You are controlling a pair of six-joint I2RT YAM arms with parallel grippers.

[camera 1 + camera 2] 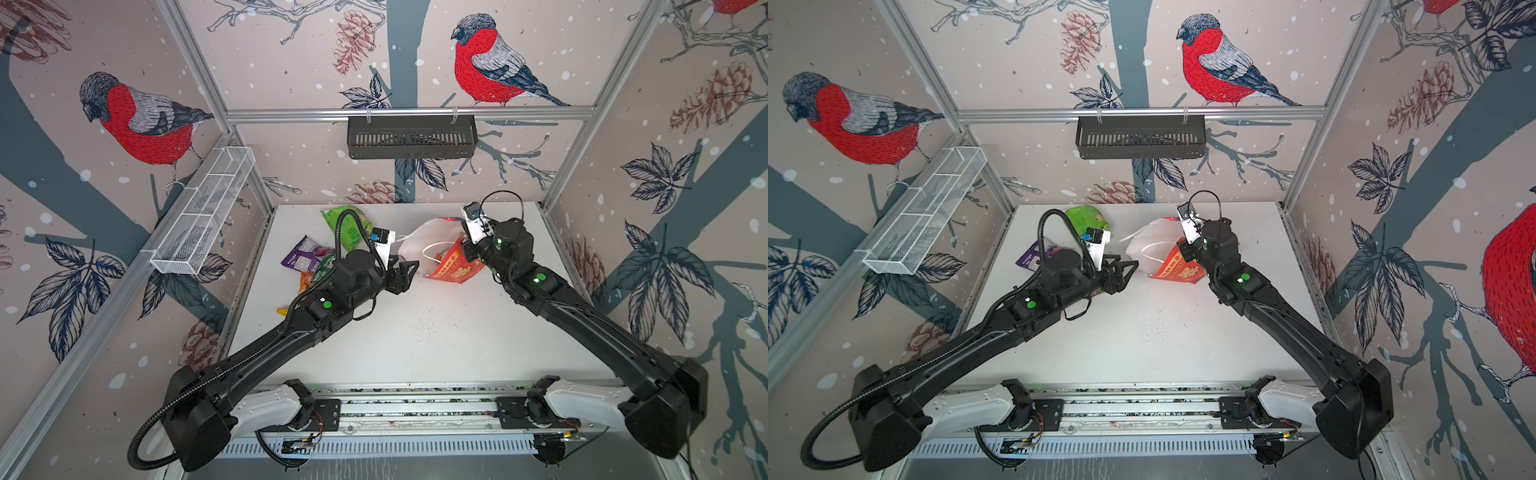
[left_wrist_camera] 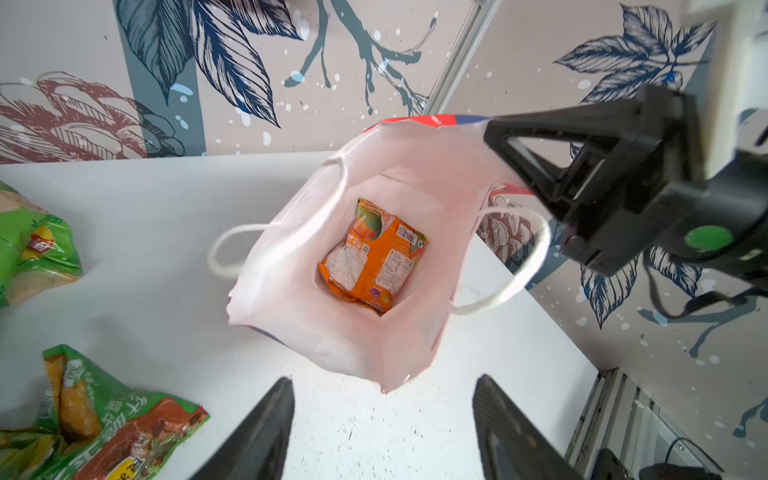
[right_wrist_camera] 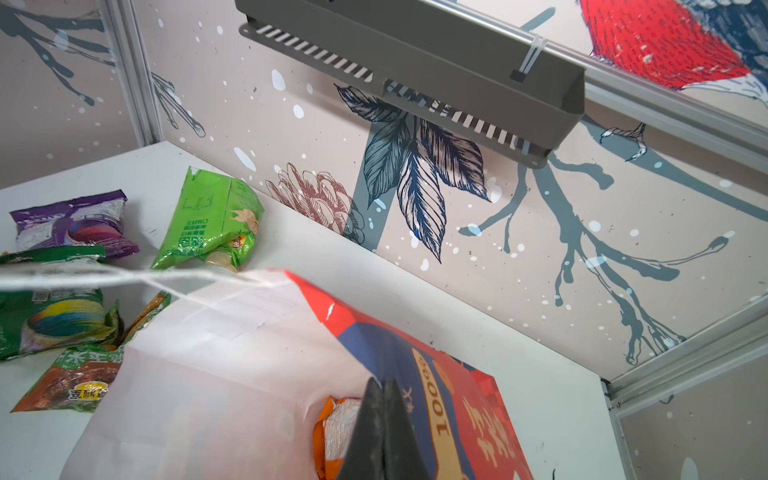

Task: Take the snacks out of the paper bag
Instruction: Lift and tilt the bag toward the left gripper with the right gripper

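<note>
The red paper bag (image 1: 455, 266) (image 1: 1177, 268) lies tipped, with its white inside (image 2: 291, 291) facing left. My right gripper (image 3: 384, 384) (image 1: 468, 246) is shut on its upper rim and holds the mouth open. An orange snack packet (image 2: 374, 253) (image 3: 332, 432) lies at the bottom inside. My left gripper (image 2: 384, 379) (image 1: 409, 268) (image 1: 1129, 266) stands open and empty just before the mouth. Out on the table at the left lie a bright green packet (image 1: 347, 224) (image 3: 212, 224), a purple one (image 1: 305, 257) (image 3: 70, 224) and a green-red one (image 2: 116, 424) (image 3: 79, 378).
A black slotted basket (image 1: 411, 137) hangs on the back wall. A white wire-mesh shelf (image 1: 203, 212) is fixed to the left wall. Aluminium frame posts close in the white table (image 1: 415, 340) at the back and sides.
</note>
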